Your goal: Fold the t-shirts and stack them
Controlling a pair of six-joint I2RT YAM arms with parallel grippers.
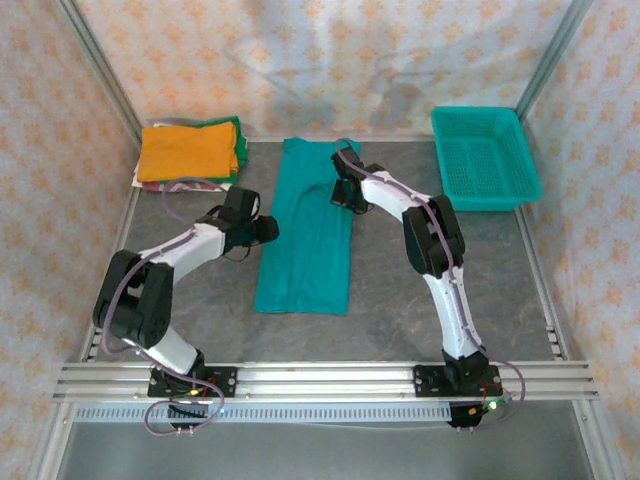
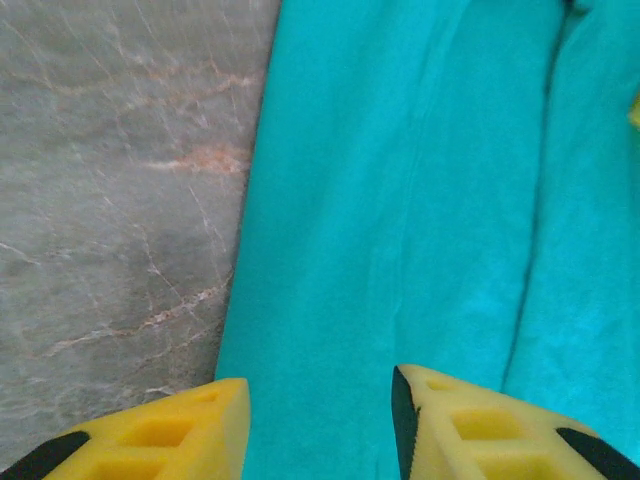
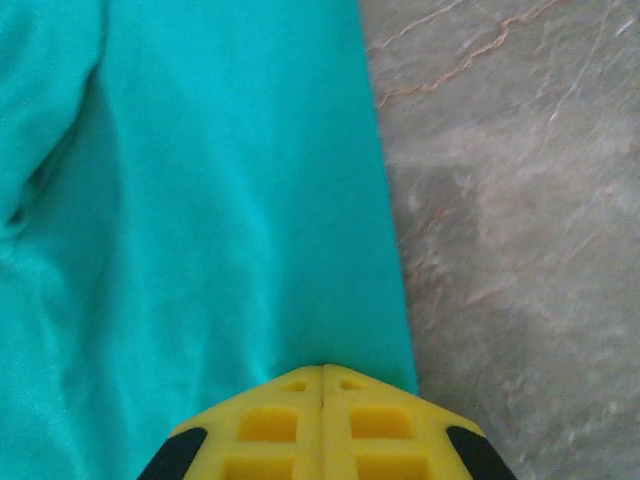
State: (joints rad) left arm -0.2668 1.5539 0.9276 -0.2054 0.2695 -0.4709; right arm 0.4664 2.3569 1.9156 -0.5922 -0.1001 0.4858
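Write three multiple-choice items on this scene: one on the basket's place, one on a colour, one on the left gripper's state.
1. Where does the teal basket stand?
A. at the near left corner
B. at the far right of the table
C. between the arms' bases

2. What colour is the top shirt of the folded stack?
A. white
B. black
C. orange

3. How does the left gripper stand?
A. open, at the left edge of the teal t-shirt
B. shut tight
C. clamped on the basket

Answers:
1. B: the top view shows it at the far right.
2. C: orange cloth tops the pile.
3. A: its wrist view shows a gap between its jaws, with teal cloth beneath.
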